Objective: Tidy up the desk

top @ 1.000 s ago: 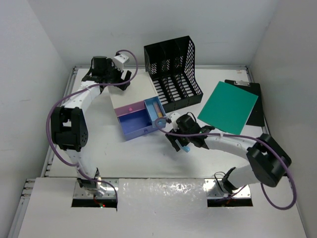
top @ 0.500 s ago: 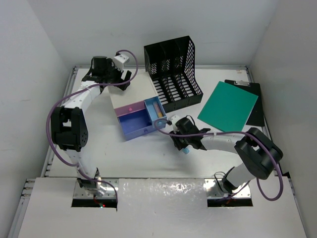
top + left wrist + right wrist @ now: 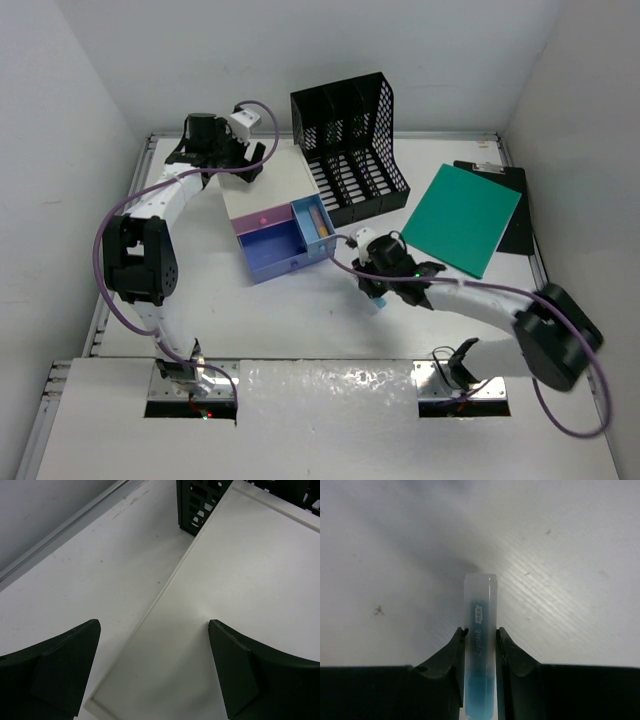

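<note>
Mostly flat white desk [image 3: 300, 320], faint scuff marks, pale raised rails [image 3: 60, 532] at edges

The desk [image 3: 300, 325] is a large, flat, white rectangular top that lies level and fills most of the overhead view. Thin pale raised rails [image 3: 450, 134] run along its far and side edges. Up close, its surface shows fine streaks and a few small dark specks, possibly scuffs.

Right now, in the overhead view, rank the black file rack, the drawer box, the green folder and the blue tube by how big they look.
1. File rack and drawer box: too close to rank.
2. Green folder.
3. Blue tube, by far the smallest.
</note>
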`<state>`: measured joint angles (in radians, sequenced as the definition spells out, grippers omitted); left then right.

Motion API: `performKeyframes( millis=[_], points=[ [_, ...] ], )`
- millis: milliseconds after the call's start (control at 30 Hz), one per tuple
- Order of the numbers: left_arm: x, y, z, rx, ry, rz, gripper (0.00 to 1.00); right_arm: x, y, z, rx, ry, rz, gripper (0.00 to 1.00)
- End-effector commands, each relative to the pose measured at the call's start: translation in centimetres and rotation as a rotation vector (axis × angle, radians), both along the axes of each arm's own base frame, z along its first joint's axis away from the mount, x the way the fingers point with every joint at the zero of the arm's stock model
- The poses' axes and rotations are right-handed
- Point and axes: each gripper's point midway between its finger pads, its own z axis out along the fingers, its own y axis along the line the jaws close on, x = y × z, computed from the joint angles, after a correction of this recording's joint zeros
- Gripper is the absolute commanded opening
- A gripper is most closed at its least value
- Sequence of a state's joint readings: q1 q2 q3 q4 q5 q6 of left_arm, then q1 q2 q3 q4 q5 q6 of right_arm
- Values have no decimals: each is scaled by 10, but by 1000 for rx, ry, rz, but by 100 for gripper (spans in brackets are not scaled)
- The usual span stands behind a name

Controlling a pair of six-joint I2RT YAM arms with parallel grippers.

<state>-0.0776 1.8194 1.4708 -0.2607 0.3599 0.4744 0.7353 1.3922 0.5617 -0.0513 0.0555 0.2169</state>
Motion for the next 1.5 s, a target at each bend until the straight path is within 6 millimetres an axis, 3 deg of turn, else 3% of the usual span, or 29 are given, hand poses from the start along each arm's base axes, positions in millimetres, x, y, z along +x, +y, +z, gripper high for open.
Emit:
performKeyframes(
  millis=[0, 67, 100, 200, 233, 267, 300, 467, 600, 800, 967, 1167, 1200, 1300, 1467],
  points=[
    [-23, 9, -39, 55, 150, 3, 88, 28, 10, 88, 139, -252, -11, 0],
    [-22, 8, -38, 51, 149, 1, 88, 40, 12, 128, 186, -373, -14, 0],
    [-22, 8, -39, 48, 153, 2, 88, 50, 19, 168, 259, -475, -23, 0],
    [-21, 6, -37, 39, 153, 1, 88, 72, 29, 233, 347, -642, -44, 0],
    [-21, 6, -36, 35, 155, 1, 88, 82, 36, 233, 331, -645, -37, 0],
    [-21, 6, -35, 33, 152, 2, 88, 90, 47, 254, 359, -676, -26, 0],
    [-21, 6, -35, 32, 153, 3, 88, 98, 56, 261, 370, -694, -12, 0],
    [-23, 9, -37, 49, 158, 11, 88, 139, 103, 249, 372, -641, 7, 0],
    [-23, 11, -40, 61, 158, 13, 88, 154, 114, 225, 372, -593, -33, 0],
    [-23, 10, -43, 60, 161, 10, 88, 149, 126, 180, 354, -479, 6, 0],
    [-22, 10, -46, 58, 165, 8, 88, 147, 128, 165, 344, -422, -2, 1],
    [-21, 9, -45, 57, 159, 7, 88, 142, 127, 151, 326, -355, -27, 16],
    [-22, 9, -45, 55, 161, 6, 88, 142, 128, 153, 324, -355, -25, 28],
    [-22, 10, -45, 57, 161, 7, 88, 136, 132, 156, 301, -348, 3, 52],
    [-22, 9, -46, 55, 164, 8, 88, 124, 139, 194, 279, -430, 53, 55]
  ],
)
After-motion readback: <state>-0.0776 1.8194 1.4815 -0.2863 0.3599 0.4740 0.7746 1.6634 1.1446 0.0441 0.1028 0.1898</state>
